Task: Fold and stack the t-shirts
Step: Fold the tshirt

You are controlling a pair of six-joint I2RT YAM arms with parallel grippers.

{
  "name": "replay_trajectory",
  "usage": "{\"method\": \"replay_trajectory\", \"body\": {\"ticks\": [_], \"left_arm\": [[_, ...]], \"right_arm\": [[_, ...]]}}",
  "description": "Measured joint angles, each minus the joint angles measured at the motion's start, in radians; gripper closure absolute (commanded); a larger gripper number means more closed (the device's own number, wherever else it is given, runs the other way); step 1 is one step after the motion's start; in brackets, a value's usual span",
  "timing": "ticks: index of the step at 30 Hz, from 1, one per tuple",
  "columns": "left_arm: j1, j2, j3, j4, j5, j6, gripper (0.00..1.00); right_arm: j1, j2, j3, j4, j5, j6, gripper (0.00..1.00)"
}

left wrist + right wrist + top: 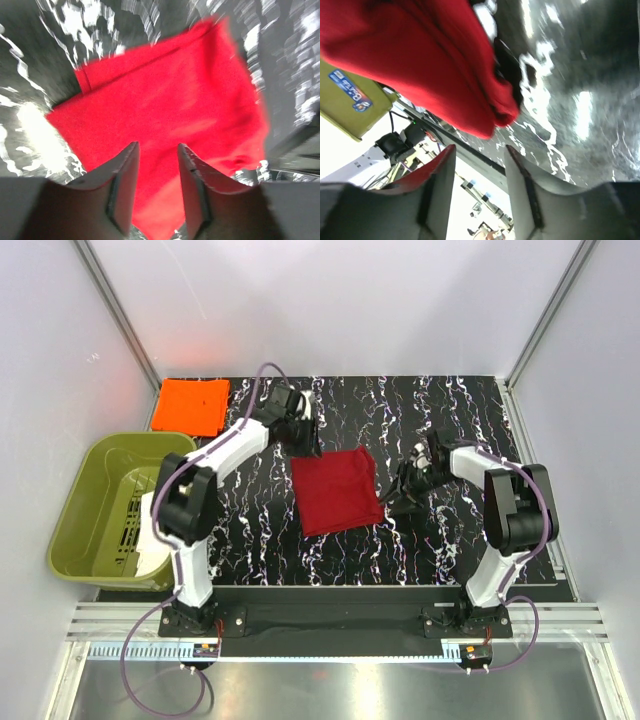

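The dark crimson red t-shirt (337, 490) lies folded into a rough square in the middle of the black marbled mat; it also shows in the left wrist view (170, 105) and the right wrist view (420, 60). The bright orange t-shirt (190, 405) lies folded flat at the mat's back left corner. My left gripper (305, 435) is open and empty just above the red shirt's back left edge (157, 150). My right gripper (405, 490) is open and empty just off the red shirt's right edge (480, 150).
An olive-green plastic tub (105, 508) stands off the mat at the left, with a white thing inside. The mat's front edge (380, 585) runs along the arm bases. White walls close in the back and sides.
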Motion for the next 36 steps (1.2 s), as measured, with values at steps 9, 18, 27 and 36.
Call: {"method": "replay_trajectory", "body": {"ticks": [9, 18, 27, 36], "left_arm": [[0.016, 0.146, -0.022, -0.040, 0.023, 0.023, 0.63], [-0.021, 0.051, -0.227, 0.001, -0.064, -0.065, 0.64], [-0.167, -0.104, -0.426, 0.026, -0.099, -0.247, 0.61], [-0.312, -0.201, -0.532, 0.017, -0.063, -0.387, 0.55]], "right_arm": [[0.075, -0.120, -0.276, 0.211, 0.005, 0.245, 0.74], [0.110, -0.126, -0.411, 0.463, 0.093, 0.473, 0.80], [0.091, -0.018, -0.269, 0.480, 0.135, 0.512, 0.77], [-0.033, 0.129, 0.059, 0.223, 0.224, 0.235, 0.56]]}}
